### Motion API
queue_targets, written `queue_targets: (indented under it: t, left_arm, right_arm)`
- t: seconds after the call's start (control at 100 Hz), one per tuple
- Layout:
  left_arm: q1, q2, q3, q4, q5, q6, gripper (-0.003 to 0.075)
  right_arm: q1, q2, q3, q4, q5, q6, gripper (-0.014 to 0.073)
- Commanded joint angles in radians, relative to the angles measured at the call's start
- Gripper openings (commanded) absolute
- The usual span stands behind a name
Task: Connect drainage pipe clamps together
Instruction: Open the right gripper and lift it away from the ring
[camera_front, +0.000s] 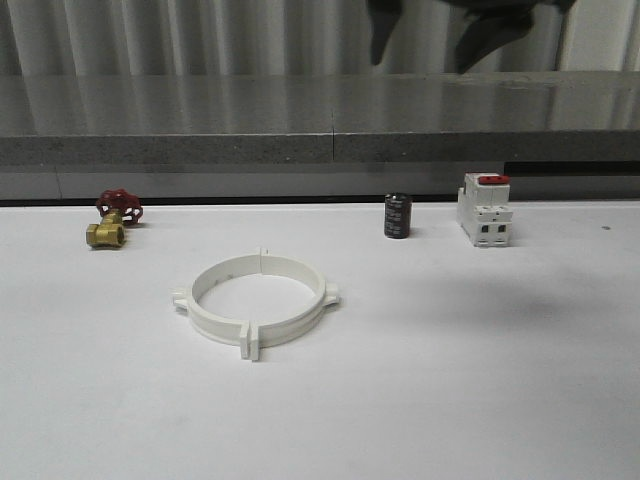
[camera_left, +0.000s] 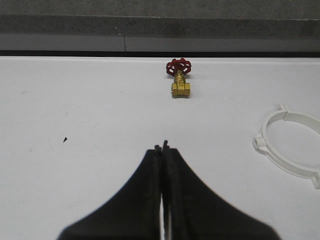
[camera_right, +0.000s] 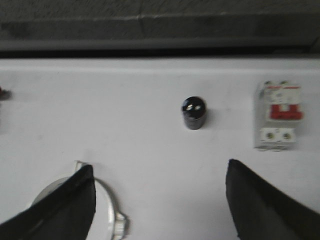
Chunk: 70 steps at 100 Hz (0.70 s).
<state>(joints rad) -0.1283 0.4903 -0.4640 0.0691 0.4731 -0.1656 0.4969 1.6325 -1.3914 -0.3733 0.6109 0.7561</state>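
Since the clamps (camera_front: 256, 300) already form one ring, joining looks finished; left tool (camera_left: 162, 148) closed, right tool (camera_right: 160, 200) spread wide, both empty.

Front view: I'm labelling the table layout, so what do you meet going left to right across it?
Brass valve with red handle → white ring of drainage pipe clamps → black cylinder → white breaker with red top.

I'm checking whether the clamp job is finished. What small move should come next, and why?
Probably none on the drainage pipe clamps: they already form one closed ring on the table. The left gripper is shut, the right gripper open and empty, so I'd just keep both arms clear.
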Motion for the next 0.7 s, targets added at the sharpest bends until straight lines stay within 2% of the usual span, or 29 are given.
queue_targets:
  t: [0.0, 0.19, 0.33, 0.47, 0.69]
  left_arm:
    - [0.001, 0.001, -0.03, -0.005, -0.072, -0.002, -0.002]
    - [0.001, 0.001, -0.03, -0.005, -0.072, -0.002, -0.002]
    - [0.001, 0.001, -0.03, -0.005, -0.072, -0.002, -0.002]
    - [0.001, 0.001, -0.03, -0.005, -0.072, -0.002, -0.002]
    - [0.001, 0.001, -0.03, -0.005, -0.072, -0.002, -0.002]
  right_arm:
    - [-0.061, -0.121, 0.027, -0.023, -0.033, -0.048, 0.0545]
    - [-0.211, -0.301, 0.215, -0.023, -0.039, -0.095, 0.0545]
    - [-0.284, -0.463, 0.367, -0.023, -0.046, -0.141, 0.0545]
    - [-0.32, -0.622, 0.484, -0.023, -0.038, -0.144, 0.0545]
    - [-0.32, -0.838, 0.613, -0.023, 0.018, -0.144, 0.0539]
